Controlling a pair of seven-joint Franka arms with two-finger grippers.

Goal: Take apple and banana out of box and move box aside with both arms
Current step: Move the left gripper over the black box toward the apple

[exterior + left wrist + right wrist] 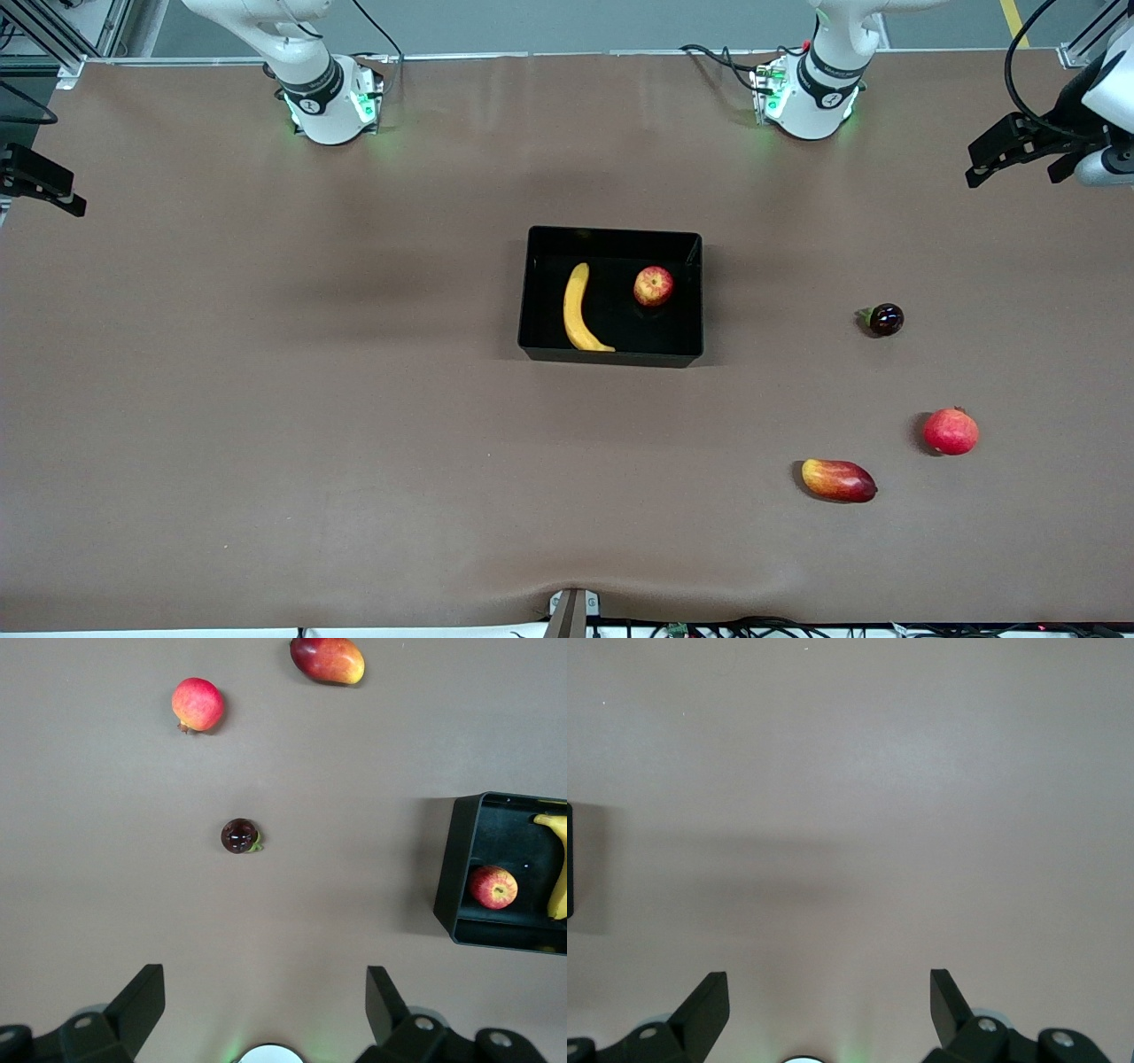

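Observation:
The black box (611, 233) stands in the middle of the table. The yellow banana (578, 310) and the small red-yellow apple (653, 286) lie in it, apart from each other. The left wrist view shows the box (456, 868) with the apple (493, 887) and part of the banana (558, 868). My left gripper (263, 1005) is open and empty, high over the table. My right gripper (827, 1005) is open and empty, high over bare table, with a sliver of the box (569, 859) at the view's edge. Both grippers show in the front view.
Toward the left arm's end lie a small dark round fruit (886, 319), a larger red round fruit (951, 431) and a mango (838, 480), both nearer the front camera. My black grippers jut in at the table's two ends (1019, 151) (40, 182).

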